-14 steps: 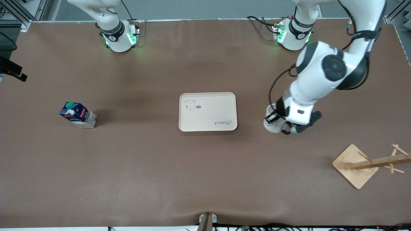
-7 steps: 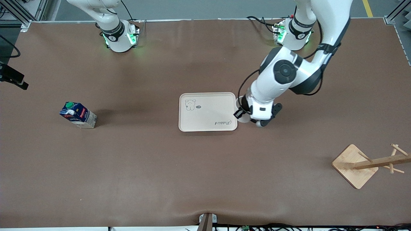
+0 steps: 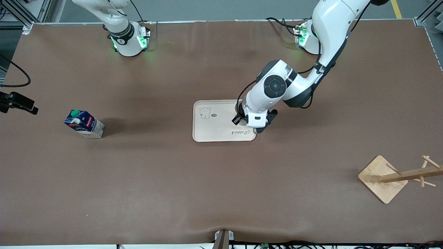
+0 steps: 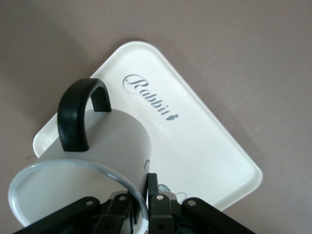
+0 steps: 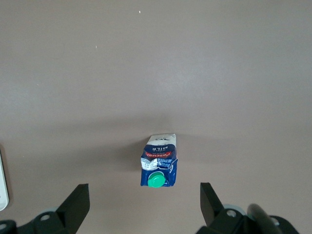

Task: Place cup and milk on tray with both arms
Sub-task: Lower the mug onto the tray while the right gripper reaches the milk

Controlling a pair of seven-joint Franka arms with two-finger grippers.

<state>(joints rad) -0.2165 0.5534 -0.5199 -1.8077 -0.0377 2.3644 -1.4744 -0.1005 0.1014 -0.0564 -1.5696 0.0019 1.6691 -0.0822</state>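
1. Our left claw point(image 4: 141, 204) pinches the white cup point(image 4: 92, 161) by its rim, over the cream tray point(image 3: 214, 129) at the left arm's end.
2. Our right claw point(image 5: 141, 207) hangs spread wide over the milk carton point(image 3: 84, 123).
3. We see the carton standing on the bench point(image 3: 173, 180), well apart from the tray.

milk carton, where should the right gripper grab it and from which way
Probably from above, across the milk carton's flat side panels below the green cap. It stands upright and alone on the table, and the right gripper hangs open over it, so a straight descent fits.
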